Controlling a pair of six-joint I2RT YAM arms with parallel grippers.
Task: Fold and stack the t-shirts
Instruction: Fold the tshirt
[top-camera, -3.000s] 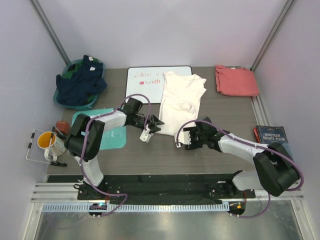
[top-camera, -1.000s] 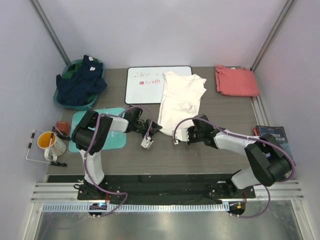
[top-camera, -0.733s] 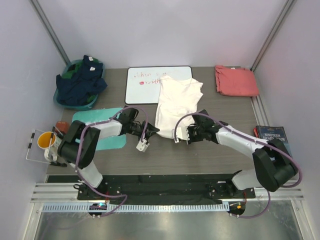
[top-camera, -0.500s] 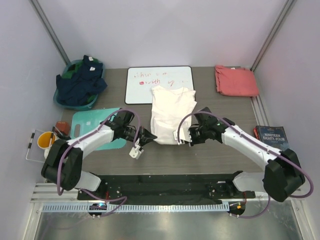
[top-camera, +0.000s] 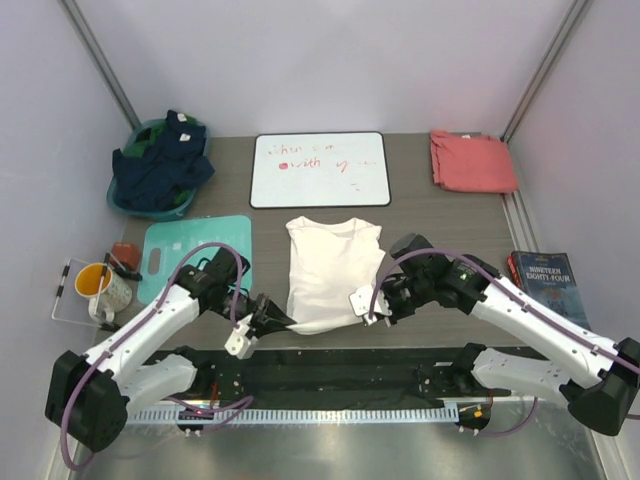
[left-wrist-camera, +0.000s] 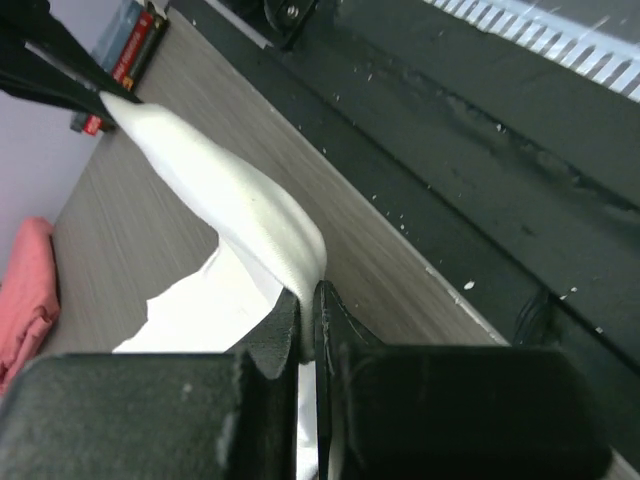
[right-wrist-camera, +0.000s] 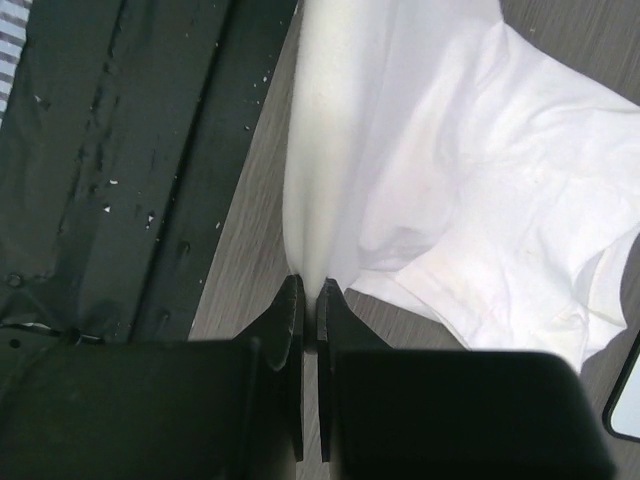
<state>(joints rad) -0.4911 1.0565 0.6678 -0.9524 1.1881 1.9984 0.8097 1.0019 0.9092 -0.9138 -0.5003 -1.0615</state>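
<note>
From above, the grey wood-grain table (top-camera: 420, 215) carries the large cream-white cloth t-shirt (top-camera: 330, 265), spread between both arms with its hem at the near edge. In the left wrist view, the left gripper (left-wrist-camera: 308, 300) is clamped on one hem corner. In the right wrist view, the right gripper (right-wrist-camera: 310, 290) pinches the other.

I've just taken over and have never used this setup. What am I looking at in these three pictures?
Two robot arms are bolted at the near edge of a table. The big picture looks down from above; the other two come from a camera on each wrist. The left fingers and right fingers are shut on the near hem of a cream shirt, holding that edge raised. A folded red shirt lies far right. Around them: whiteboard, teal board, pile of dark clothes, mug, book.
</note>
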